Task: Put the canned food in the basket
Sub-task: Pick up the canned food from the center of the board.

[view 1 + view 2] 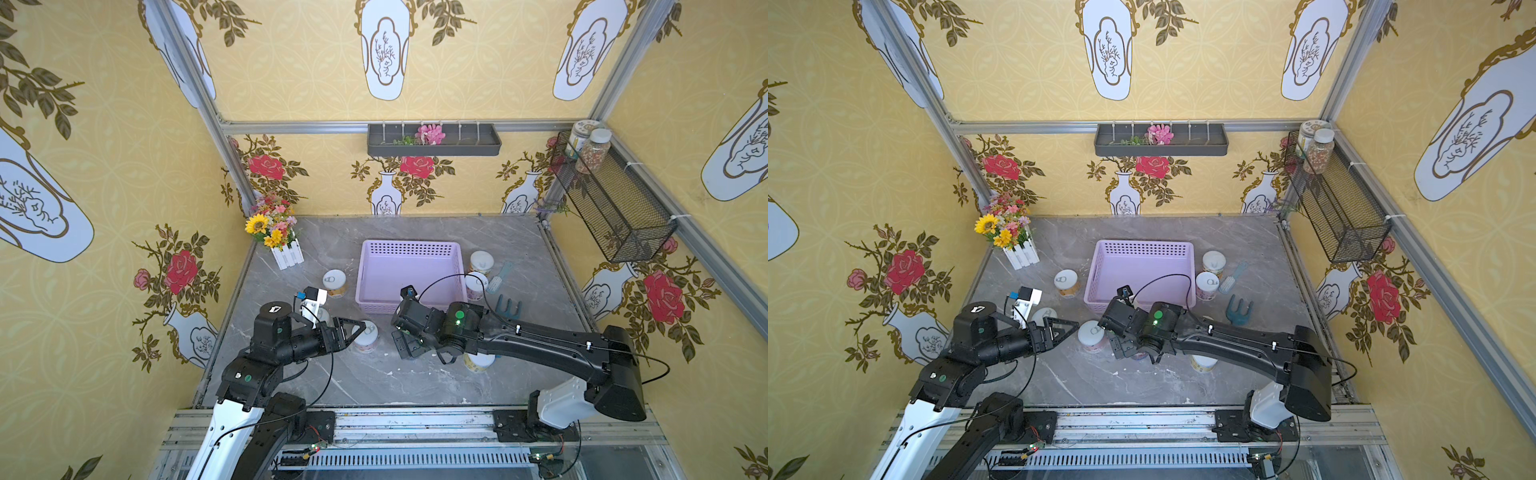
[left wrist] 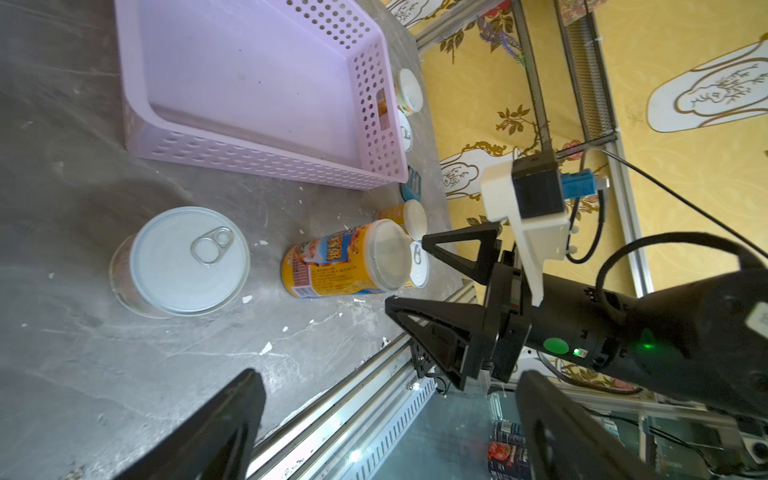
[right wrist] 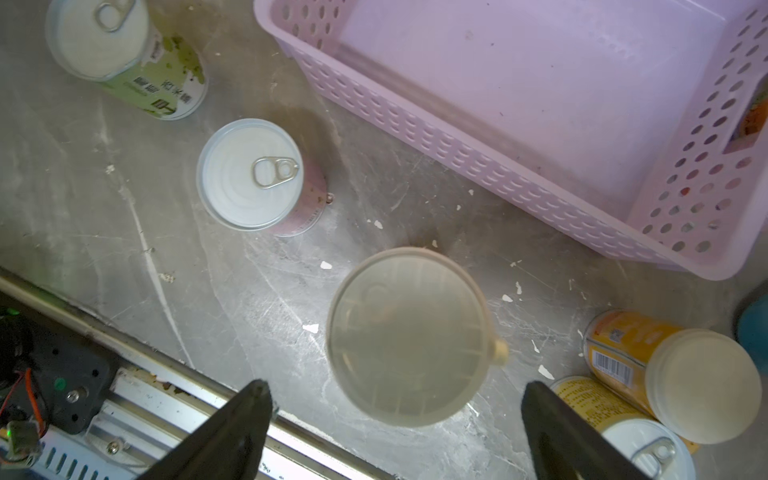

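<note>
The lilac basket stands empty mid-table. Canned food stands around it: one tin to its left, two tins to its right, a pink tin in front. My left gripper is open beside the pink tin, touching nothing. My right gripper hangs open above a tall yellow can whose plastic lid lies between the fingers, not gripped. More yellow tins stand under the right arm.
A flower pot stands at the back left. A brush and a teal hand fork lie right of the basket. A black wire basket with jars hangs on the right wall. The metal rail borders the front.
</note>
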Motion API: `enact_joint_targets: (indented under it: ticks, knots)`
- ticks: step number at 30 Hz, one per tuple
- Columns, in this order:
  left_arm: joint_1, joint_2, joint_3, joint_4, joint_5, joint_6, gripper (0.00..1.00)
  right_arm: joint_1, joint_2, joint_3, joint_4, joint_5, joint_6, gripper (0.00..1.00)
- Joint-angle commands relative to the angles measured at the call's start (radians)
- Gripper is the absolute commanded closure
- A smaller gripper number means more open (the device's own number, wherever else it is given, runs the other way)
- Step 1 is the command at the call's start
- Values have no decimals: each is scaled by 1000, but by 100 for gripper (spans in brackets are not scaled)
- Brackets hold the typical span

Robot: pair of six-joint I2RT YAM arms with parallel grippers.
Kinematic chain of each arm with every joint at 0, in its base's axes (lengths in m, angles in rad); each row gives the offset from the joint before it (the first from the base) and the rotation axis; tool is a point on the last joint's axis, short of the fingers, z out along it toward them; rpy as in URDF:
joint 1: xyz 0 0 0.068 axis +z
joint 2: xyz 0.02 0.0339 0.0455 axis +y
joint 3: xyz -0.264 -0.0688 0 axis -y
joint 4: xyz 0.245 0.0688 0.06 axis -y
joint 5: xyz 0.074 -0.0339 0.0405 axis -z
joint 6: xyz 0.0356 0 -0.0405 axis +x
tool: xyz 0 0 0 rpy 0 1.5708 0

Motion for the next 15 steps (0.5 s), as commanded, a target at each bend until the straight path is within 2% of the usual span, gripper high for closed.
enact_joint_targets:
  ticks: [1, 15]
  knots:
    - [1, 10, 12, -37, -80, 45, 0, -25, 10, 7, -19, 6, 20, 3]
    - [2, 28, 13, -41, -61, 59, 0, -75, 106, 51, -15, -94, -13, 3]
